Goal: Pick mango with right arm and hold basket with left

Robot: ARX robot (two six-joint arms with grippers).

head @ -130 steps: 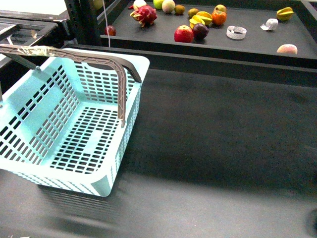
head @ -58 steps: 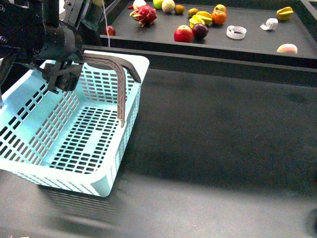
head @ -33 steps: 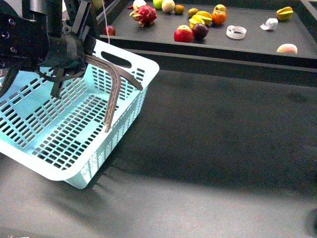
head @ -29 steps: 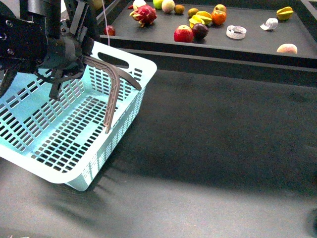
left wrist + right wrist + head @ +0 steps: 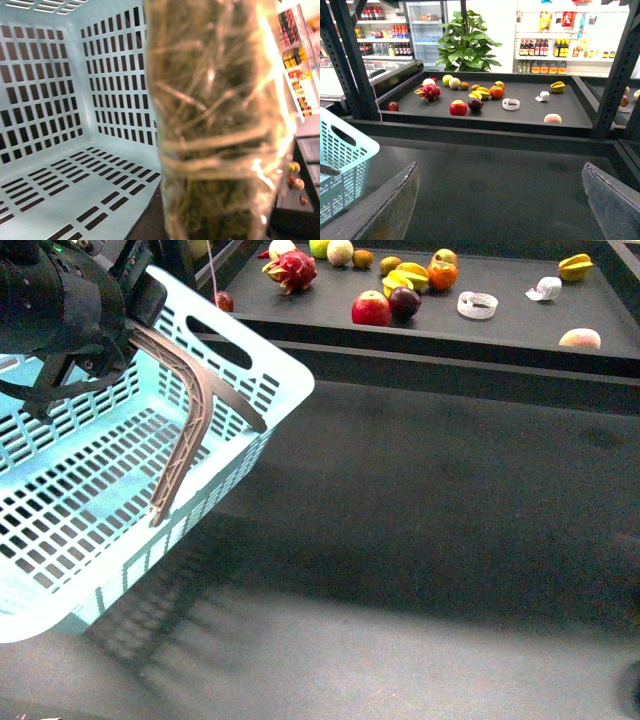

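Blue basket (image 5: pixel 120 490) tilted up by one handle (image 5: pixel 190 410), L claw (image 5: pixel 80 360) clamped on it — grip could slip, basket swing/drop; R claw (image 5: pixel 500 200) spread apart, empty.

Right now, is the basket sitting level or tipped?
Tipped. In the front view the basket hangs by its handle from the left gripper, far rim high, floor sloping down toward the camera.

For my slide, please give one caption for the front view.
Left gripper holds the tilted light-blue basket by its handle; fruit lies on the shelf behind.
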